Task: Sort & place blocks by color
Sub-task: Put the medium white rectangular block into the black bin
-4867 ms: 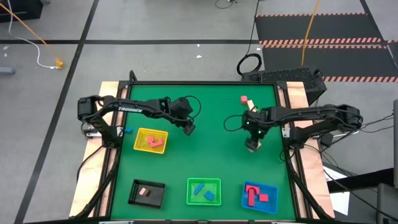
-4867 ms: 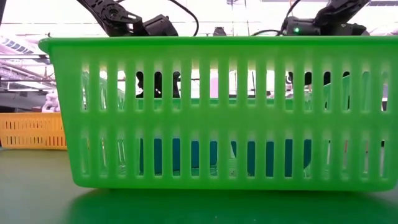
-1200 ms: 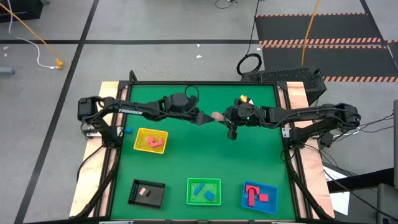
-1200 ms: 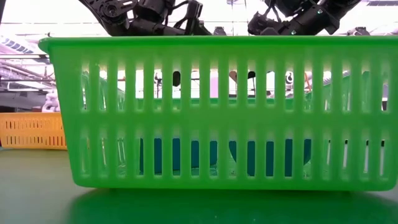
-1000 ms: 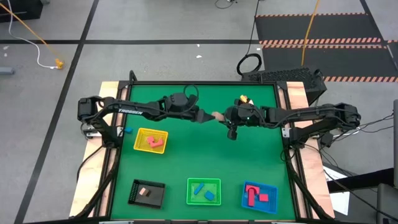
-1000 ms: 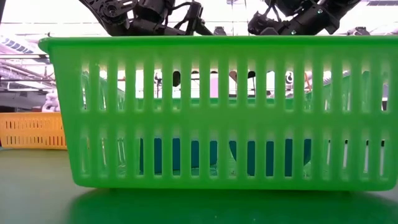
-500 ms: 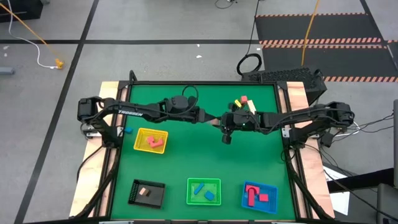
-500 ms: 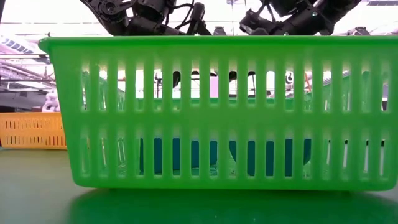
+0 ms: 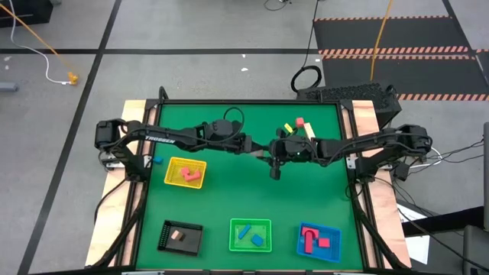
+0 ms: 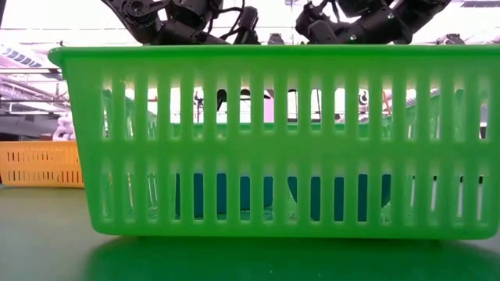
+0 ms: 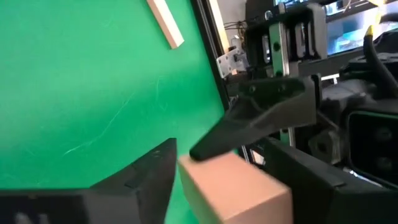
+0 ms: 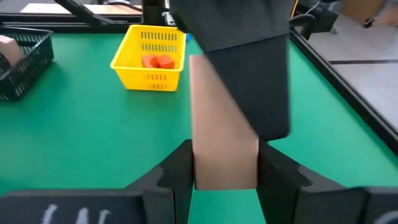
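A pale pinkish block [image 12: 222, 134] hangs above the middle of the green table, where both arms meet. My right gripper [image 12: 224, 163] is shut on it. My left gripper [image 11: 224, 177], reaching from the table's left, stands open with one finger on either side of the block's far end [image 11: 233, 186]. In the high view both grippers [image 9: 263, 148] meet, and part of the block shows between them. A red block [image 9: 299, 121], a yellow one and a pale one [image 9: 309, 131] lie flat near the far right of the table. My right gripper pinches the block's two long sides [image 12: 198, 171] between its two fingers, at the end nearer its wrist. It comes from the table's right, slanting slightly down, fingers along the block. The block sticks out past the fingertips, clear of the table. Whether my left gripper touches the block, I cannot tell.
A yellow tray [image 9: 186, 173] holds red and pink blocks. Along the near edge stand a black tray [image 9: 180, 236], a green tray [image 9: 250, 234] with blue blocks and a blue tray [image 9: 318, 241] with red ones. The green tray's wall [image 10: 273, 140] fills the low view.
My right gripper has carried the pale block toward the table's left, up to my left gripper. The block, which showed in the gap between the two grippers a second ago, now sits between my left gripper's fingers.
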You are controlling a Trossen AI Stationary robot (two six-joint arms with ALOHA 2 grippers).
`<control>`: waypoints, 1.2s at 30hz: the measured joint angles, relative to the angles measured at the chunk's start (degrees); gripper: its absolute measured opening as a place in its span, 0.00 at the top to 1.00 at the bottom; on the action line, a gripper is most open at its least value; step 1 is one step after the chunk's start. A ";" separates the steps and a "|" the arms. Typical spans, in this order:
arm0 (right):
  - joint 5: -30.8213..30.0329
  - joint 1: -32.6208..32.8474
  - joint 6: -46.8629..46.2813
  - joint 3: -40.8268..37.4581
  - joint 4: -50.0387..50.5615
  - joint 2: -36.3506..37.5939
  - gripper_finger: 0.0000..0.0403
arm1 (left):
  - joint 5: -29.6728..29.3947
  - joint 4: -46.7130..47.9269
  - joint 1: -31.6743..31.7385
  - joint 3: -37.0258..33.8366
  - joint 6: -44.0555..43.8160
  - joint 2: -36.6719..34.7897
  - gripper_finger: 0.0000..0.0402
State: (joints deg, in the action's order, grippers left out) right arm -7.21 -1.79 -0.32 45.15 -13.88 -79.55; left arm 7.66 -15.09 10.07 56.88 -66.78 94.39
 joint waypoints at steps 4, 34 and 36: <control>-0.06 0.03 -2.52 0.02 -0.73 0.05 0.64 | -0.38 0.49 -0.14 -0.01 0.39 0.00 0.56; -4.28 -0.23 -4.89 0.07 11.50 1.49 0.32 | 0.66 0.39 -0.17 -0.04 2.59 0.00 0.69; -4.16 -0.23 -6.79 0.07 16.45 2.62 0.31 | 0.69 0.42 0.27 -0.04 3.20 0.00 0.69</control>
State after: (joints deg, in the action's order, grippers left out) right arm -11.37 -2.02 -7.11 45.21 2.57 -76.92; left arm 8.35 -14.68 10.34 56.84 -63.58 94.39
